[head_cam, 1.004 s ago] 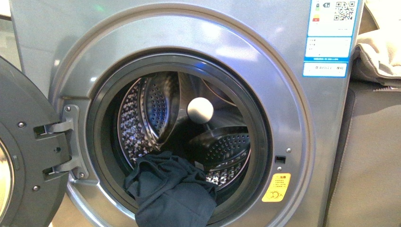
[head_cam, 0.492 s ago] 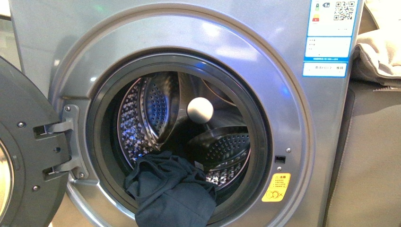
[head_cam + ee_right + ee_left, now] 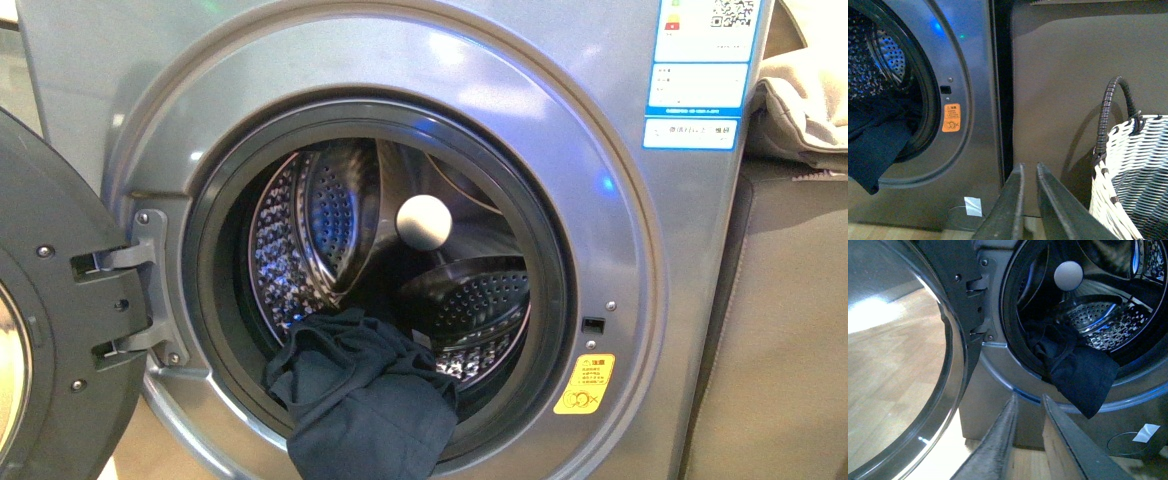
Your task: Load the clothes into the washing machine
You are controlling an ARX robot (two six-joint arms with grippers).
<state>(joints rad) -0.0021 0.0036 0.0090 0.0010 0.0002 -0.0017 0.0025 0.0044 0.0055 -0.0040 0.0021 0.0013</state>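
Nearest in the left wrist view, the left gripper shows two dark fingers with only a thin slit between them, holding nothing. In the right wrist view the right gripper looks the same: its fingers are almost together and empty. Neither gripper touches the garment, and neither arm shows in the front view.

Just beside the right gripper stands a white woven basket with a dark handle, on the floor in front of a brown panel.

Beyond the grippers is the washer, silver-grey, with its dark round door swung wide to the left on its hinge. The clothes, a dark navy bundle, lie across the lower rim of the port: one part sits inside on the drum's edge, the rest hangs out over the front and down past the rim. The left wrist view shows the same flap drooping outside the opening.

Farther in, the perforated steel drum gleams, with a pale round knob at its back. A yellow sticker sits right of the port, and blue-white labels are at the upper right corner. A beige cloth lies on top, right of the washer.
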